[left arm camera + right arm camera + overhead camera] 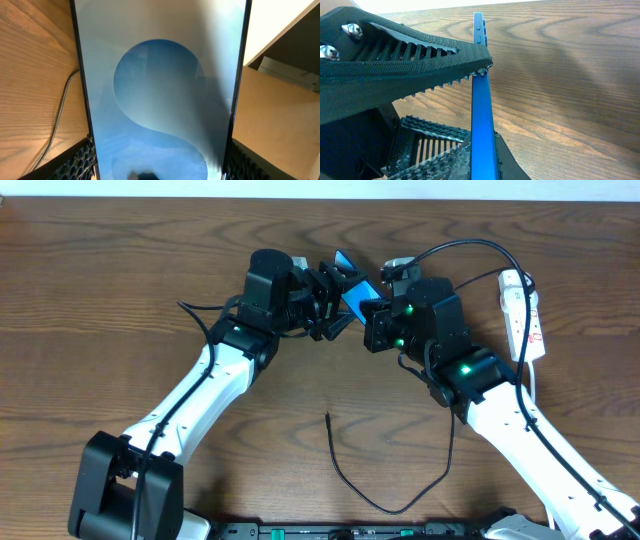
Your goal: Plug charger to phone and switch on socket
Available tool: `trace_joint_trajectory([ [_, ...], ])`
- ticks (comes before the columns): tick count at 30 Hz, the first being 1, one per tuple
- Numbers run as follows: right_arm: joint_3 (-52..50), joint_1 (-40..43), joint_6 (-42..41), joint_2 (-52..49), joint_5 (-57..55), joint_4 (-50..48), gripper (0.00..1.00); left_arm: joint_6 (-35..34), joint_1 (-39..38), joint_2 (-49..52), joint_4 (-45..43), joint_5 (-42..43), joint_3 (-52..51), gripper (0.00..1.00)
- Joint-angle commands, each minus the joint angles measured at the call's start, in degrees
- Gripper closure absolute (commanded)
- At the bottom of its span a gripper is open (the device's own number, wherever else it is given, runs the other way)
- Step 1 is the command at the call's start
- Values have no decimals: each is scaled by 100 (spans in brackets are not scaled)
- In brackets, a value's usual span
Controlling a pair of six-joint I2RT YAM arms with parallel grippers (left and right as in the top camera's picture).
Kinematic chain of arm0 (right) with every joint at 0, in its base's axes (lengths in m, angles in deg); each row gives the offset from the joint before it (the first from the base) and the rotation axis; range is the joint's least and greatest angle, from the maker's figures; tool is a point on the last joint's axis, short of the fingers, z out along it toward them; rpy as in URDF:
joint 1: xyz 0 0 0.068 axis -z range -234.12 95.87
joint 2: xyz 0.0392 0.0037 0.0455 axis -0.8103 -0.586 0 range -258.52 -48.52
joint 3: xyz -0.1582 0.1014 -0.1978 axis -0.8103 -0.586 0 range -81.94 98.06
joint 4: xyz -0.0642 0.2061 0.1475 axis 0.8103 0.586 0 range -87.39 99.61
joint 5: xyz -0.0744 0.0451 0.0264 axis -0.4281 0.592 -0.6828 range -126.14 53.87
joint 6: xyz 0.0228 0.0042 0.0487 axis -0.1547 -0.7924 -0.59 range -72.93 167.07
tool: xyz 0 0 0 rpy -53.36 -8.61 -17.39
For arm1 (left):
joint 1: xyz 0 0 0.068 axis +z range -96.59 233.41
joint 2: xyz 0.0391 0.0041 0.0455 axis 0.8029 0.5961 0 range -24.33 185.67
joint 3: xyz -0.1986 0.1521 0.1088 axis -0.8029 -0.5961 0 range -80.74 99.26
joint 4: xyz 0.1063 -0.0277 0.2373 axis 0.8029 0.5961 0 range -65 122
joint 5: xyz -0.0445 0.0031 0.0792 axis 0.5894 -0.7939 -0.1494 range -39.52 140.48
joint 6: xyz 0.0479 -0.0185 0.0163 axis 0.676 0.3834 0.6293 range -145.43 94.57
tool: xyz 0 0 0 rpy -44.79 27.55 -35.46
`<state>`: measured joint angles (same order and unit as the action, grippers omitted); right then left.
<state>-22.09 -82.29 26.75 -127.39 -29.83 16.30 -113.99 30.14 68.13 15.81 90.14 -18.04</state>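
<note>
1. The phone [352,288] is up off the table, far-middle of the scene, tilted on edge between the two arms. My read: it's held in the air so the port end is easier to reach than it would be lying flat.
2. The left gripper [330,302] is clamped on it. In the left wrist view the blue screen [160,100] runs down the middle of the picture, with the ribbed fingers [82,160] pressing both long sides.
3. The right gripper [375,315] is right at the phone too. Its wrist view shows the phone edge-on [481,115] with the upper fingertip touching it, but I can't tell whether it's actually pinching or just resting there.
4. The charger [345,475] lies loose in a curve on the near-middle table, well apart from the phone, with nothing holding it. So the plugging-in isn't done.
5. The socket [527,310] sits on the far right, beside the right arm. Its switch position is too small to read.
6. The table [120,280] is dark wood grain. Hardly any of the room shows.
</note>
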Motion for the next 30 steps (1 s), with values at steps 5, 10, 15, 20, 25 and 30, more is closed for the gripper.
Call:
trace_joint_trajectory([
  [5, 105, -44, -68, -2, 4, -9, 99, 17, 4, -181, -76, 13, 20, 64],
  [10, 105, -44, -68, -2, 0, 26, 99, 15, 4, -181, -76, 11, 20, 8],
  [15, 105, -37, -70, -2, -166, 44, 99, 22, 4, -181, -76, 13, 20, 8],
  [20, 105, -26, -92, -2, -479, 26, 99, 44, 4, -181, -76, 17, 20, 7],
  [25, 105, 4, -256, 0, -691, -37, 99, 146, 7, -181, -76, 76, 20, 7],
  [30, 105, 243, -597, 0, -772, -107, 99, 179, 11, -181, -76, 278, 20, 7],
])
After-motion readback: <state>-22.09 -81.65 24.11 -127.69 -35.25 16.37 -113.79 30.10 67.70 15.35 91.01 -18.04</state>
